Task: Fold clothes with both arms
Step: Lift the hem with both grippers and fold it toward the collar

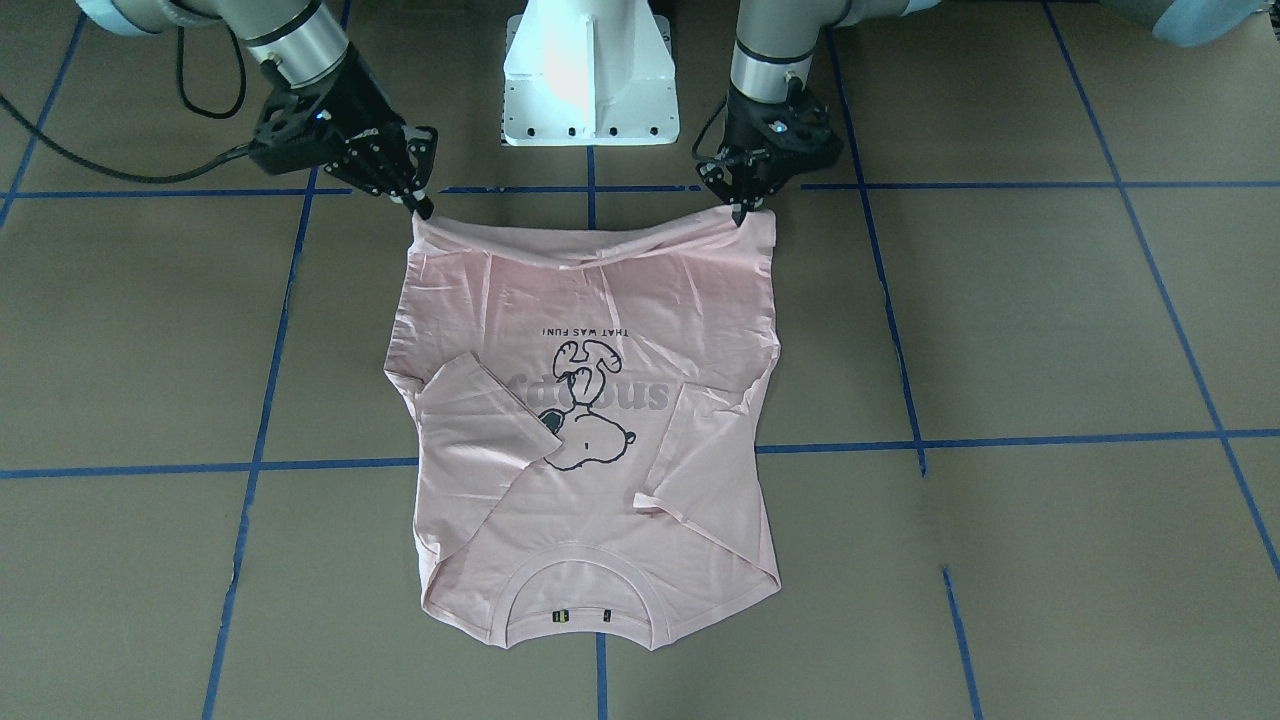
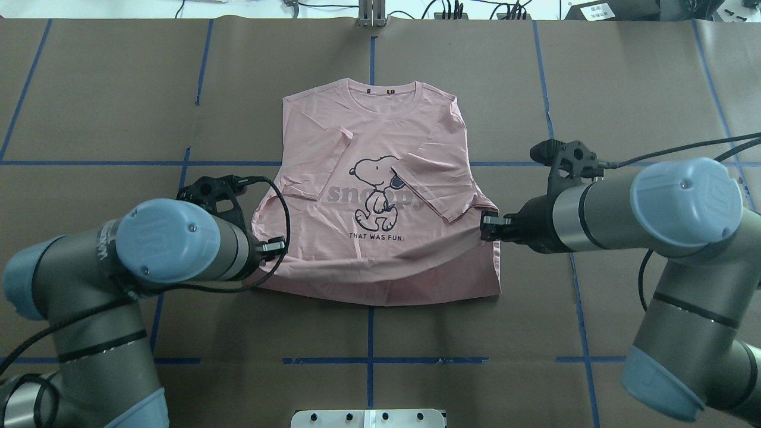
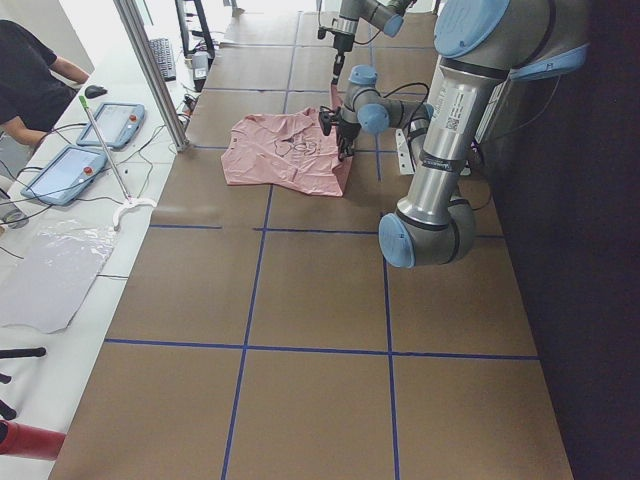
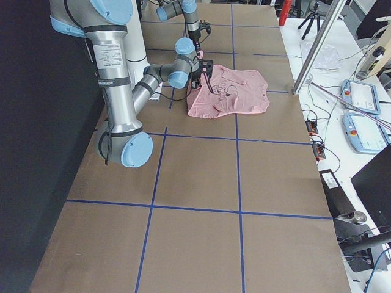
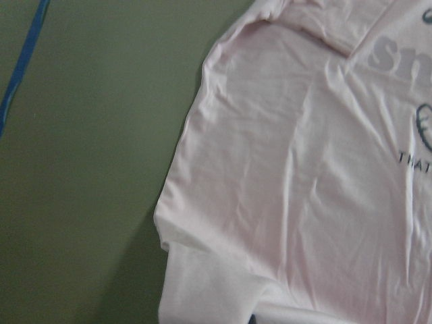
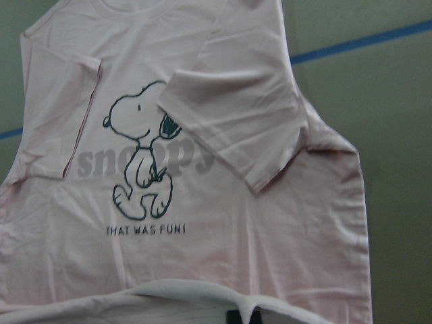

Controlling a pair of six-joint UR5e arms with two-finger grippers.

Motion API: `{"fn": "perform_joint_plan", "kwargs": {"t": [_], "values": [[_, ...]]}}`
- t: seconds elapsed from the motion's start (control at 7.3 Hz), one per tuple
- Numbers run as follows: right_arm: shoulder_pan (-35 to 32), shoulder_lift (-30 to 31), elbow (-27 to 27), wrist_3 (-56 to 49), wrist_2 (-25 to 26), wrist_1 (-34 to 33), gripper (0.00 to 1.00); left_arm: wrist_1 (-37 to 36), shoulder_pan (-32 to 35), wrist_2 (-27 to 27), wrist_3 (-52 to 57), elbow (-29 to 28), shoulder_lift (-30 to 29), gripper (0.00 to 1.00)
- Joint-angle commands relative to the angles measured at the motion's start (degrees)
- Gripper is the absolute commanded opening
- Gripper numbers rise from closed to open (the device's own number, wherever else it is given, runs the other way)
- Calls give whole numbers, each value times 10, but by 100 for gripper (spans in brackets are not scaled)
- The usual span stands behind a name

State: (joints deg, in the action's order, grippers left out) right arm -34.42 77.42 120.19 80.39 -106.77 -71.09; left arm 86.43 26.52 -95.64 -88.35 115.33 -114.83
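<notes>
Pale pink T-shirt at table centre, print side up. Clock bearings are from the overhead view, 12 o'clock pointing away from the robot.

- Collar at 12 o'clock, hem toward 6 o'clock.
- Dark Snoopy print mid-chest, "THAT WAS FUN!" beneath it.
- Both sleeves are folded inward onto the front. The one on the 3 o'clock side overlaps the edge of the print; the 9 o'clock one lies flat beside it.
- The collar half lies on the table. The hem end is raised, and the cloth sags between its two corners and throws a shadow below.

Left gripper at the shirt's 8 o'clock corner, fingers pressed together on the hem corner. Front camera shows the same pinch. A black cable loops off this wrist over the shirt's 9 o'clock edge.

Right gripper at the 4 o'clock corner, likewise pinching the hem corner. Its wrist camera looks down the shirt front, with the lifted hem edge pale along the bottom of the frame.

Surroundings: brown table covering gridded with blue tape. White pedestal base at 6 o'clock. Along the 12 o'clock side runs a white bench with two tablet-like control units and a seated person.
</notes>
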Motion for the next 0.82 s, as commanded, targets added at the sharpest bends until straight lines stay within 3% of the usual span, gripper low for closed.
{"fn": "perform_joint_plan", "kwargs": {"t": [0.0,0.41,0.68], "values": [[-63,-47,-104,-20,-12,47,0,117,78,-3,30,-135,-34,0],[-99,-179,-280,-18,-16,66,0,157,140,-13,50,-255,-128,0],[-152,-203,-366,-18,-48,125,0,219,158,-12,76,-342,-145,0]]}}
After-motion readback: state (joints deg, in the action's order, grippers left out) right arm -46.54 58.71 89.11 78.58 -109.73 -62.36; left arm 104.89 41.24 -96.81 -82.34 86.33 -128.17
